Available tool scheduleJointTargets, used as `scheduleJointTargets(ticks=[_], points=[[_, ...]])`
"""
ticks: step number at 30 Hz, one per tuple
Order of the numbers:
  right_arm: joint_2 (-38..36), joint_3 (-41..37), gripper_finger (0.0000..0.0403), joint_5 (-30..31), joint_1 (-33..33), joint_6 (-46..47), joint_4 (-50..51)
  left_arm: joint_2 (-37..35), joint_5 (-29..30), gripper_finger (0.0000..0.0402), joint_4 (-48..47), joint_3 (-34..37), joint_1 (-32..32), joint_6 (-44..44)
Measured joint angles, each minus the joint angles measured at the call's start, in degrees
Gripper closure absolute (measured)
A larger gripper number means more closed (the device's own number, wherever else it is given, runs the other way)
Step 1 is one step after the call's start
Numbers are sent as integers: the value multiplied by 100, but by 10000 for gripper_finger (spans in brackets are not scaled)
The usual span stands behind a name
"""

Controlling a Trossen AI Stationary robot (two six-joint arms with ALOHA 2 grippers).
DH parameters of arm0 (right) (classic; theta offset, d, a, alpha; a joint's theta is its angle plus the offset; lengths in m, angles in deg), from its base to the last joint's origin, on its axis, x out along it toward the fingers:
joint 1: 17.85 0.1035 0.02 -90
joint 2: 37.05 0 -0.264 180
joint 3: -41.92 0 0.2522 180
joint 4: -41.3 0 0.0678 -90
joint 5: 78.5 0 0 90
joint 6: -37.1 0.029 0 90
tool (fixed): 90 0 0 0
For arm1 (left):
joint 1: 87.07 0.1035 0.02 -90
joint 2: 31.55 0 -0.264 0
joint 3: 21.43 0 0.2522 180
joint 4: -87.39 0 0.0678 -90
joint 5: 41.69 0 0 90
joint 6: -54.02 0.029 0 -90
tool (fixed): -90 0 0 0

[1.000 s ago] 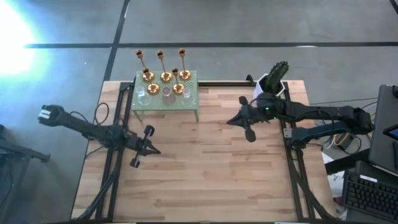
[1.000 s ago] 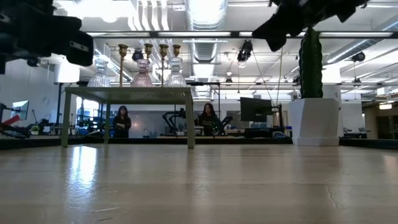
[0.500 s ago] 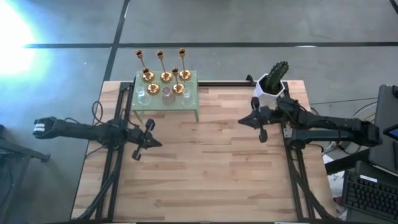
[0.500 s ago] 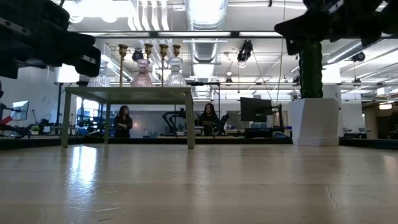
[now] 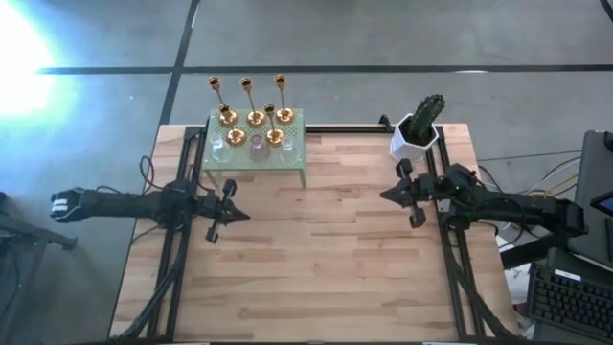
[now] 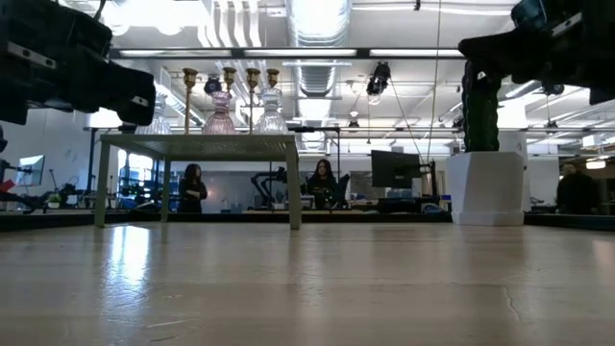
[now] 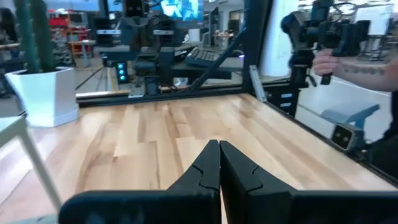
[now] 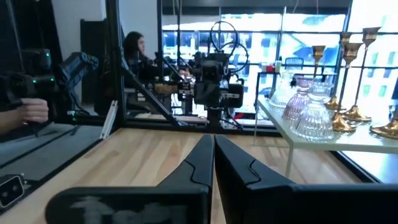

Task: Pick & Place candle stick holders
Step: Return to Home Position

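- Worktop point(image 5: 316, 259): far-left shelf point(image 5: 299, 153) holds the candle stick holders point(image 5: 256, 118).
- Left pincer point(image 5: 241, 217), right pincer point(image 5: 385, 196): pinched together, empty.
- Right pincer could clip the nearby cactus pot point(image 5: 414, 140).

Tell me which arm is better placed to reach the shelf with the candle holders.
Probably the left. The left gripper hangs close to the shelf; the right gripper sits farther off, near the cactus pot.
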Motion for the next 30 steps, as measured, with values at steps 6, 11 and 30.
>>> scheduleJointTargets(ticks=[6, 11, 30], points=[[-320, -286, 395, 158, -271, 91, 27, -149, -15, 401, -376, 1, 508, -17], [-421, -523, 395, 158, -597, 157, 28, -173, -256, 401, -525, 1, 1015, -56], [-407, -555, 394, 180, -956, -603, 69, -166, 7, 376, -547, 1, 1400, -1886]])
